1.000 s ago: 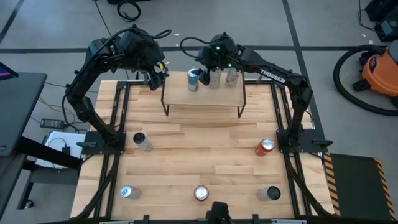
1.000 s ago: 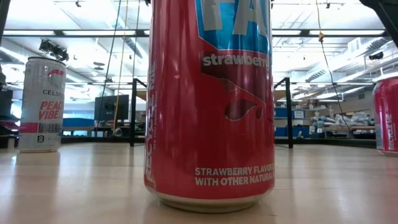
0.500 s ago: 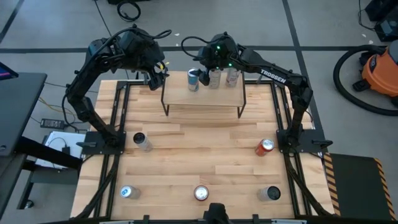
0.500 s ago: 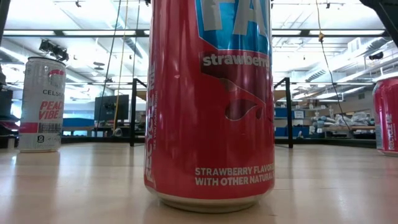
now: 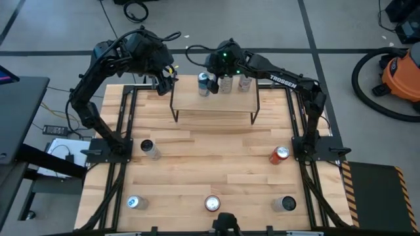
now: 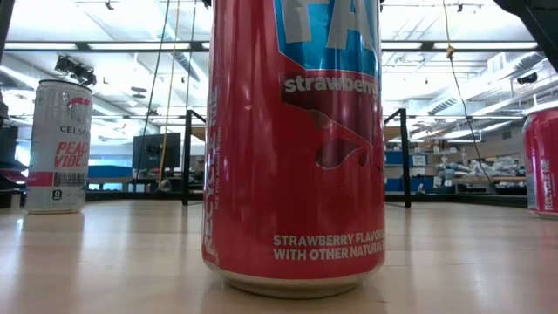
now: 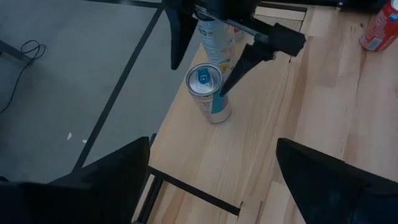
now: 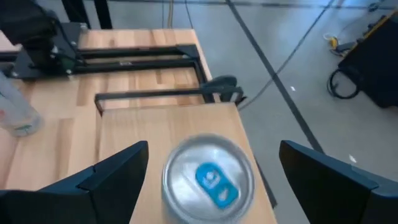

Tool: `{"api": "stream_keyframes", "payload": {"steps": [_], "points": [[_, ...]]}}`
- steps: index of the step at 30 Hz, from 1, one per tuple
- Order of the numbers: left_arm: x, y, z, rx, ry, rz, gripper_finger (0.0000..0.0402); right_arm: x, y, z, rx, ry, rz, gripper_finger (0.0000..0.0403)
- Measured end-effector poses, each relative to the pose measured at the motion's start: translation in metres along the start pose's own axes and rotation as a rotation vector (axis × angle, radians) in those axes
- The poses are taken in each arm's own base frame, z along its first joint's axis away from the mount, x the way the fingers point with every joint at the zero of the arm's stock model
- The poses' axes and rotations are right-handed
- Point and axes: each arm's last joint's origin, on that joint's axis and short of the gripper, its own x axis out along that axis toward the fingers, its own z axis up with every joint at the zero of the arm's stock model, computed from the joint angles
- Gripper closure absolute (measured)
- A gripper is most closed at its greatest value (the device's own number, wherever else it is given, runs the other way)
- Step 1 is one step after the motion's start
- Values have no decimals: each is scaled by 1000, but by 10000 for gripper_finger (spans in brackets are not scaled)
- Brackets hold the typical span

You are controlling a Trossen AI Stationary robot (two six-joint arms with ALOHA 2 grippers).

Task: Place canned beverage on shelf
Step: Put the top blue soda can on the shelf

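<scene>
shelf (image 5: 216, 101), can (image 8: 208, 177) between open right hand (image 7: 205, 53) fingers

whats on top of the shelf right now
Three cans stand in a row on the shelf: a blue-tabbed can and two more beside it, partly covered by the right gripper.

Three cans (image 5: 224, 82) crowd the shelf's (image 5: 215, 99) back edge under the right claw (image 5: 209, 77); its front half lies bare. Five cans (image 5: 212, 203) ring the surface's (image 5: 210, 157) open middle.

The right gripper (image 5: 209, 77) hangs with fingers spread, and the left gripper (image 5: 167, 77) waits nearby, also spread
</scene>
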Motion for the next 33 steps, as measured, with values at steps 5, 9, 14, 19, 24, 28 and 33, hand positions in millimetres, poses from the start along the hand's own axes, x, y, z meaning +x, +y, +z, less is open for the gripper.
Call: {"api": "stream_keyframes", "payload": {"steps": [5,9,14,19,24,28,33], "points": [[0,0,0,0,1,0,49,7,0,-5,5,36,7,30],[0,0,0,1,2,0,49,14,0,-9,-4,61,-33,32],[0,0,0,4,2,-1,49,12,-1,-8,-5,64,-65,46],[0,0,0,3,3,0,49,10,-1,-6,-5,57,-68,74],[0,0,-1,4,10,-2,49,10,0,-9,-1,89,-85,116],[0,0,-1,13,13,-3,49,9,1,-9,25,108,-118,155],[0,0,-1,15,13,-2,49,9,2,-9,51,117,-161,156]]}}
